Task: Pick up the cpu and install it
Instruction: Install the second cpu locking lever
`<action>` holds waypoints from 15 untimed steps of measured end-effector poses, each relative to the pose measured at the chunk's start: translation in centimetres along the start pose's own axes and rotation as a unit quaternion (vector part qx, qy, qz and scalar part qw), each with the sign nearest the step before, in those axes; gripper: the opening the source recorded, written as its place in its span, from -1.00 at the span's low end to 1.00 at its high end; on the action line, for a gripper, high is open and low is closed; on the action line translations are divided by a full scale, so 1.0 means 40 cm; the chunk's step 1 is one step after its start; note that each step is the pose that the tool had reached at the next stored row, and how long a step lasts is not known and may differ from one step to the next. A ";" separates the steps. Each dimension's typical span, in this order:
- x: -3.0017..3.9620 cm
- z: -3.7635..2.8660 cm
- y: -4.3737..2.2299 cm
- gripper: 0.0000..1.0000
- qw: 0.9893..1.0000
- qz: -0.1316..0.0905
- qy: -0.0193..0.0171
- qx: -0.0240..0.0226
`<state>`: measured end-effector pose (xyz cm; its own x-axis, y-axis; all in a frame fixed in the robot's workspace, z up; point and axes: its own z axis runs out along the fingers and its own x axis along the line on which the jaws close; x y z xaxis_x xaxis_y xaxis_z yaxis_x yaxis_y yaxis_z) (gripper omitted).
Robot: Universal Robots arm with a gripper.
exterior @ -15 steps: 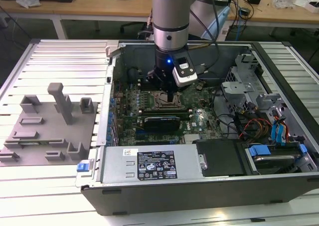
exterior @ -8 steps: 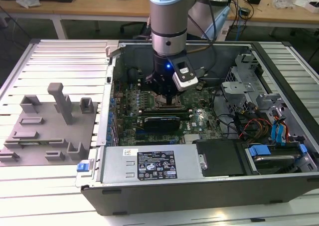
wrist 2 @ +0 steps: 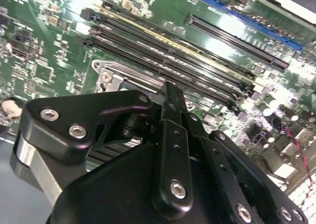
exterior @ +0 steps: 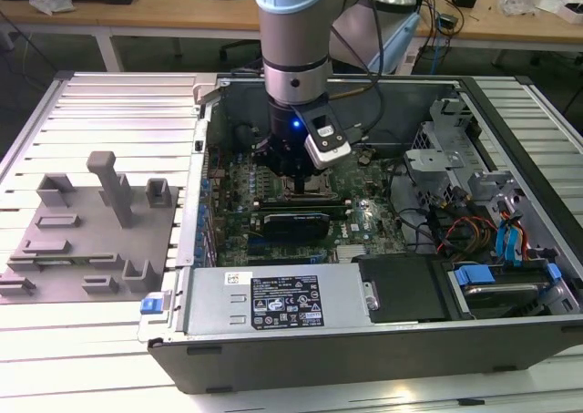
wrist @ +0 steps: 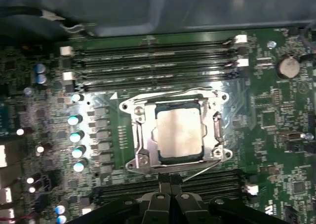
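The cpu (wrist: 179, 133), a flat square chip with a silvery top, lies in the metal socket frame (wrist: 138, 135) on the green motherboard (wrist: 276, 115). My gripper (wrist: 171, 187) hovers just off the socket's edge, its two black fingers pressed together with nothing between them. In the exterior view the gripper (exterior: 296, 183) reaches down into the open computer case (exterior: 364, 349), over the middle of the board. In the second wrist view the gripper (wrist 2: 170, 93) points at the socket's corner beside the long memory slots (wrist 2: 187, 61).
Memory slots (wrist: 153, 61) flank the socket on two sides. A black card (exterior: 291, 223), the power supply (exterior: 273, 299), a drive cage (exterior: 446, 149) and loose cables (exterior: 465, 231) crowd the case. A grey fixture plate (exterior: 91, 240) with blocks lies at the exterior view's left.
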<state>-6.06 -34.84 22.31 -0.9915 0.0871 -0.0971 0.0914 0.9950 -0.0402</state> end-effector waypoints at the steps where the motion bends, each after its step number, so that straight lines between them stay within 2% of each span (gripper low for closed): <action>1: 0.004 0.002 -0.004 -0.79 1.000 -0.004 0.000 -0.001; 6: 0.019 0.004 -0.019 -0.79 1.000 -0.011 0.000 -0.002; 9: 0.027 0.010 -0.026 -0.79 1.000 -0.015 0.000 -0.008; 12: 0.030 0.013 -0.052 -0.79 1.000 -0.014 0.001 -0.024; 14: 0.031 0.013 -0.059 -0.79 0.999 -0.013 0.000 -0.032; 15: 0.032 0.014 -0.063 -0.79 0.999 -0.012 -0.002 -0.045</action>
<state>-7.53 -37.27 21.74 -0.9928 0.0630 -0.1017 0.0585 0.9972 0.0465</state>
